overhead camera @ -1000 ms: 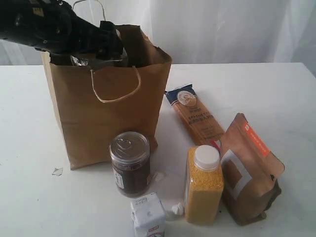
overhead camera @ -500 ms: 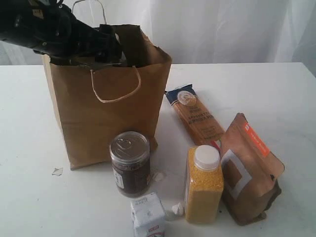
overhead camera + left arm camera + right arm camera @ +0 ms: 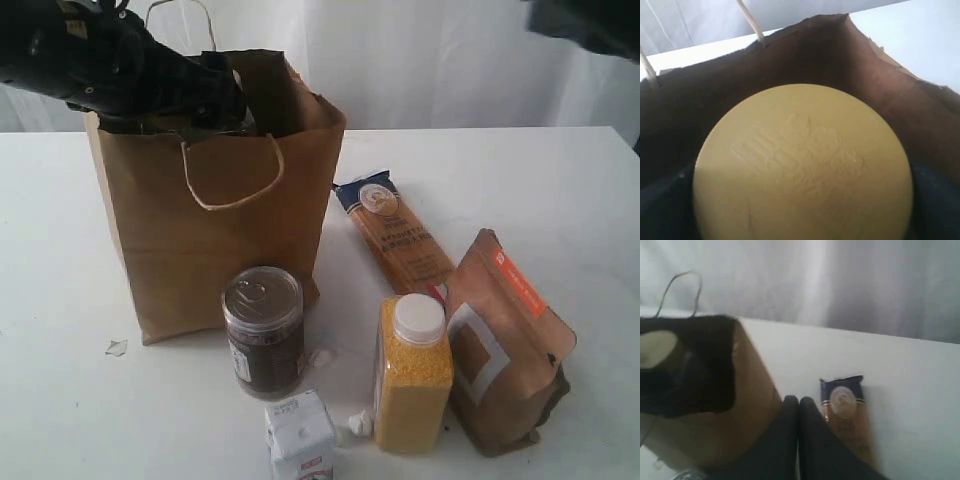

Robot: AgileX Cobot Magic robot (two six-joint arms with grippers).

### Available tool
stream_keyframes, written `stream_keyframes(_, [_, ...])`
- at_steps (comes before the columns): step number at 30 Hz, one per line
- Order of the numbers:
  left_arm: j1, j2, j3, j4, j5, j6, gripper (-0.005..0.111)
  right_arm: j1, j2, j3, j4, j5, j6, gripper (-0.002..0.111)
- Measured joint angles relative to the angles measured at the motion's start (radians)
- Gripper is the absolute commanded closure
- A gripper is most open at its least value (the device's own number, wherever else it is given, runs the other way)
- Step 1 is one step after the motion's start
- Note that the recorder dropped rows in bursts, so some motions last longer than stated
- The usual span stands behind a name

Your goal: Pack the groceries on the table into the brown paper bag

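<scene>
One bag (image 3: 215, 200) stands on the counter (image 3: 560, 200). In its mouth is one olive-lidded jar (image 3: 802, 165), between the left gripper's open jaws. Five groceries stand outside, one of each: dark jar (image 3: 263, 330) at the bag's 6 o'clock, carton (image 3: 300, 435) at 6 of that, spaghetti (image 3: 395, 235) at 3, bottle (image 3: 412, 375) and pouch (image 3: 505, 345) at 4. The right gripper (image 3: 799, 430) is clenched, empty, aloft at the bag's 2 o'clock.
</scene>
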Motion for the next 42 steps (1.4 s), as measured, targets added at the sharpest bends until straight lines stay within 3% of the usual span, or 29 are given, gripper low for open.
stream_keyframes(7, [0.0,0.0,0.0,0.0,0.002,0.0,0.002,0.009,0.262,-0.255,0.23,0.125,-0.5,0.108])
stream_keyframes(19, [0.0,0.0,0.0,0.0,0.008,0.002,0.002,0.011,0.491,-0.304,0.662,0.173,-1.076,0.108])
stream_keyframes(26, [0.0,0.0,0.0,0.0,0.008,0.002,0.002,0.011,0.574,-0.389,0.844,0.252,-1.226,0.108])
stream_keyframes(42, [0.0,0.0,0.0,0.0,0.008,0.002,0.002,0.141,0.727,-0.589,0.873,0.326,-1.268,0.108])
